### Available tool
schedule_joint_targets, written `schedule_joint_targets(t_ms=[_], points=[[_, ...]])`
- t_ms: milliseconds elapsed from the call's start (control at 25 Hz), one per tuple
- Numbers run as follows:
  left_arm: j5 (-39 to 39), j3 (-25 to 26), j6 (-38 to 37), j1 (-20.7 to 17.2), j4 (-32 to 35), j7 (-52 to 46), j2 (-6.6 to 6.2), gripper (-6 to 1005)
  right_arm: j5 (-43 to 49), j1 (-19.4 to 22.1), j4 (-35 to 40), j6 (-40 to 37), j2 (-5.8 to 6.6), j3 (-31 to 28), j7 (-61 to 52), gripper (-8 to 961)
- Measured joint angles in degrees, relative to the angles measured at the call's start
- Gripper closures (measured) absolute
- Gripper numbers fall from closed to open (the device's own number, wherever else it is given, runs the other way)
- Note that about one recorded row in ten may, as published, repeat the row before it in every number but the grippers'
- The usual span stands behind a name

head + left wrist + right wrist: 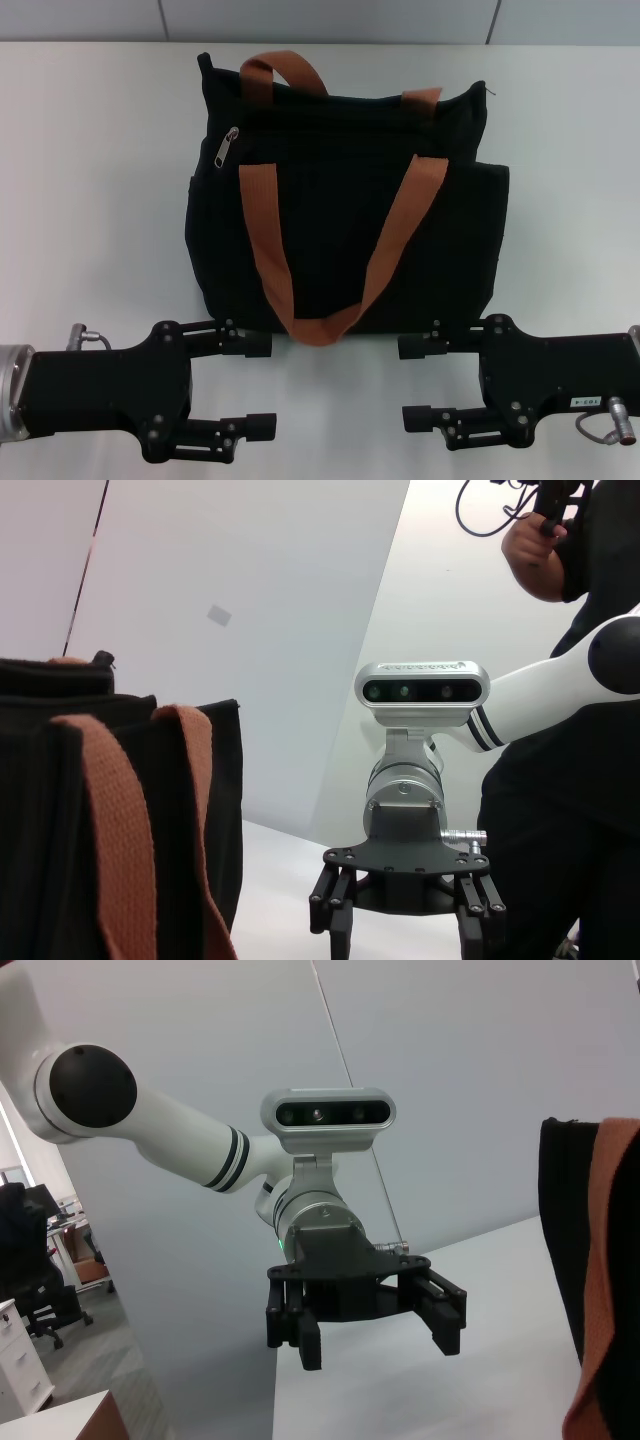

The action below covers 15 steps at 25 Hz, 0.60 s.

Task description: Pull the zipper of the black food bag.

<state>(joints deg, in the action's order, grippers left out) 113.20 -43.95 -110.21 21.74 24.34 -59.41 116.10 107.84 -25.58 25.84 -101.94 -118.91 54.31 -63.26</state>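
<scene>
1. Left gripper [262, 385] sits in the lower left of the head view, fingers spread wide and pointing toward the middle of the frame, holding nothing. One finger ends just beside the bottom edge of the bag; can't tell if it touches.
2. Right gripper [414, 382] mirrors it in the lower right, also spread apart and not gripping anything, tips pointing back at the left one. The two are apart, with a gap of bare table between them.
3. In the left wrist view the right gripper [398, 912] shows at the bottom centre; in the right wrist view the left gripper [372, 1332] shows mid-frame with its fingers open.
4. Right between and above them in the head view is the black food bag [345, 195], filling the centre of the frame, standing on the white table [90, 180].
5. Its two orange-brown strap handles [395, 230]: one loops down the front, with its low point between the grippers; the other arches over the top edge.
6. The zipper [227, 148], a shiny silver pull tab, is at the upper left of the bag, well apart from both grippers.
</scene>
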Motion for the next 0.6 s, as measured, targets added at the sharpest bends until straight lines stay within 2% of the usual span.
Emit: schedule_joint_targets(t_ms=[600], points=[[-0.09,0.31,-0.01,0.03,0.0,0.11,0.0,216,0.0,0.01,0.0,-0.1,0.0,0.0,-0.15,241]])
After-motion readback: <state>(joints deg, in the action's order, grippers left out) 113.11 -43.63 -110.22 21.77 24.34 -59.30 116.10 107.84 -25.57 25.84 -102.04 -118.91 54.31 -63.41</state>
